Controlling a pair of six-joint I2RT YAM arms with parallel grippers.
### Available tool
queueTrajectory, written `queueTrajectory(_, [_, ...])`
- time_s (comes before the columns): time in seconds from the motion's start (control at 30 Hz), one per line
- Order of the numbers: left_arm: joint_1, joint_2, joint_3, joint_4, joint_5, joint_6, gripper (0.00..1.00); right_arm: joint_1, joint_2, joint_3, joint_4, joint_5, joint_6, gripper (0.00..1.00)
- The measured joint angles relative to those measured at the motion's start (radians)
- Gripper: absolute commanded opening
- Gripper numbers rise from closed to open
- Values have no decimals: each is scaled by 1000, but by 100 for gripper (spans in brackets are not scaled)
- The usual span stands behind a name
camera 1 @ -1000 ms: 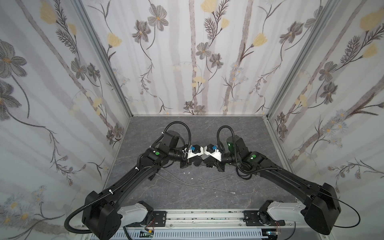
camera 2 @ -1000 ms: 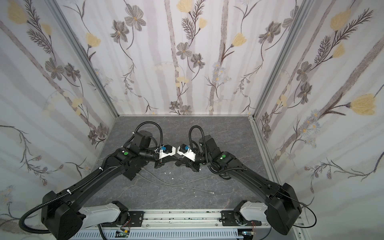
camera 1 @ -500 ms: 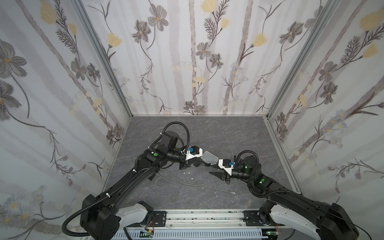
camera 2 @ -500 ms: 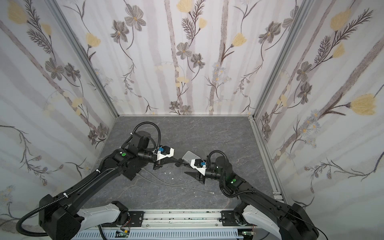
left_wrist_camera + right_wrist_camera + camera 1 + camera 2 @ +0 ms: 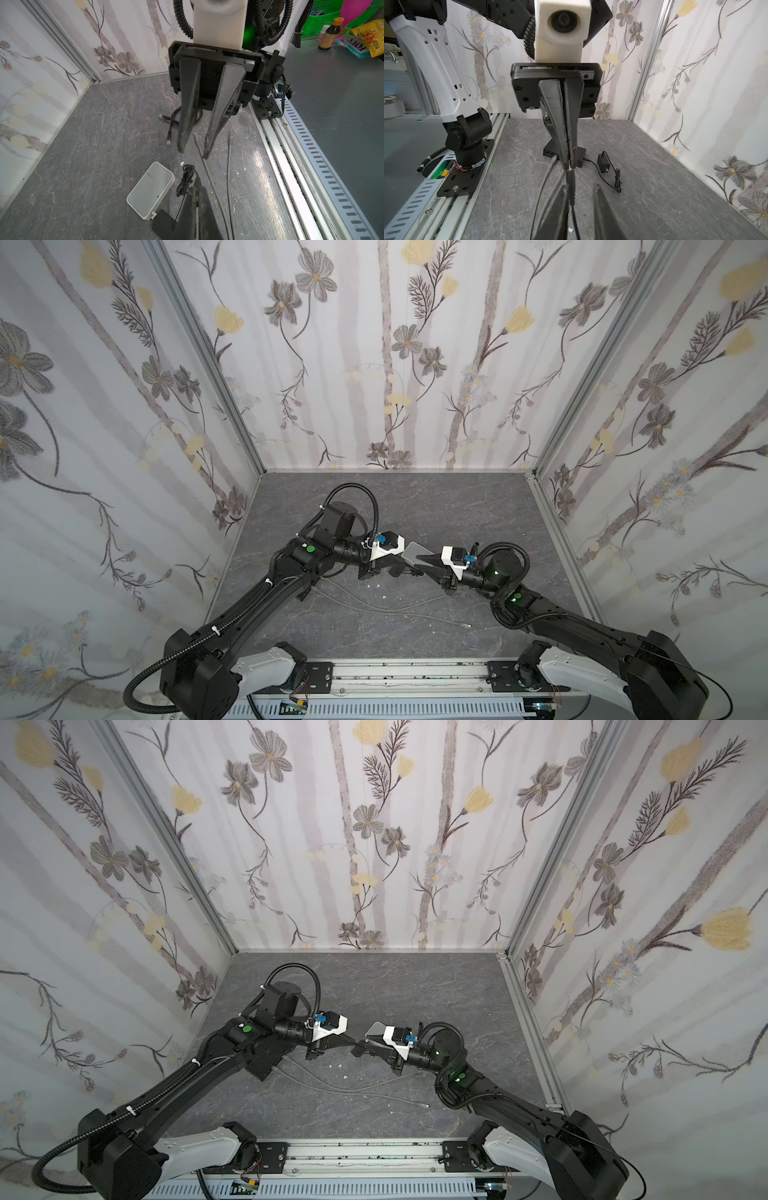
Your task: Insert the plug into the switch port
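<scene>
Black jaws of the left gripper (image 5: pixel 569 165) are pressed together, with a dark cord (image 5: pixel 571 187) right at their tips; whether it is pinched I cannot tell. Those of the right gripper (image 5: pixel 193 153) stand apart, empty. A second ago the two nearly met; the right has since drawn back. Between them a white box (image 5: pixel 415 551) lies flat on the table (image 5: pixel 415 497), a grey plug (image 5: pixel 196 139) loose nearby. Flowered wallpaper (image 5: pixel 374 364) rings the grey stone top.
</scene>
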Motion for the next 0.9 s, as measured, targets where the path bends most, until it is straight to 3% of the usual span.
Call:
queueTrajectory(0.33, [0,1,3,-1,0,0,0,32,46,27,-55,-37,-42,30])
queueTrajectory(0.9, [0,3,6,-12,1,0,0,36,71,28,-113,-10,-52,21])
